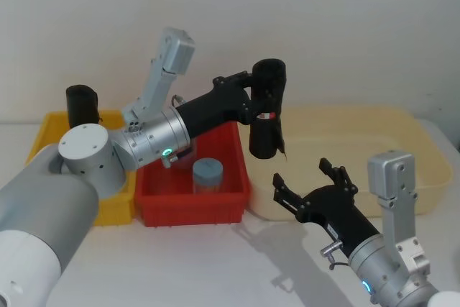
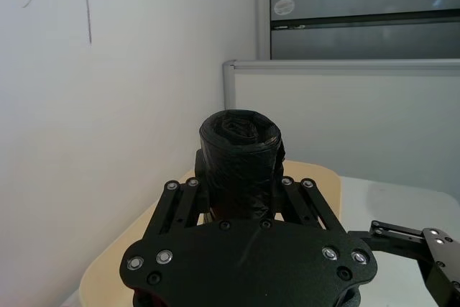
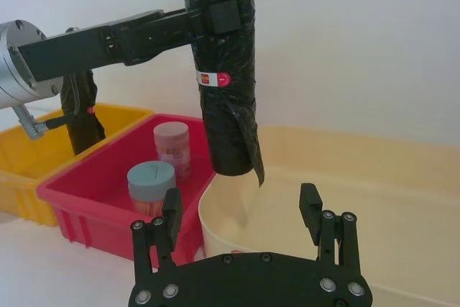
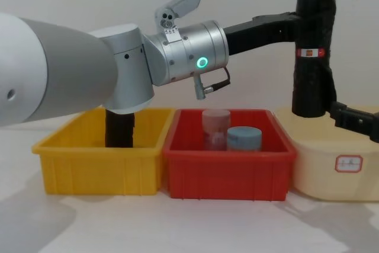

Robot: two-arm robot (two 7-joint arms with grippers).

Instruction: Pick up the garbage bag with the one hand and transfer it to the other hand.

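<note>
Right gripper (image 3: 241, 199): nearest to you, a black pronged tool on a silver wrist. Its prongs are spread wide and point up towards the load, and it holds nothing.
Garbage bag (image 1: 264, 138): a tall, black, lumpy roll with a red-and-white label band. It hangs nearly upright in the air, clear of every bin, over the near corner of the pale beige plastic tub (image 1: 402, 134) where that meets the red plastic bin (image 1: 190, 203).
Left gripper (image 1: 251, 98): black prongs on a thick silver wrist with a green ring light, pinching the roll high up, just above the label band.
Gap: the roll's lower end is near the spread right prongs but, as far as you can see, apart from them.
Done: the lift. The roll is off the table and presented to the second hand.
Left to do: the handover itself. Judging from this, you need the right prongs around the free lower half and pressed together before the left lets go.
Bystanders: a second black roll (image 1: 81, 104) stands in the yellow plastic bin (image 1: 115, 210).
</note>
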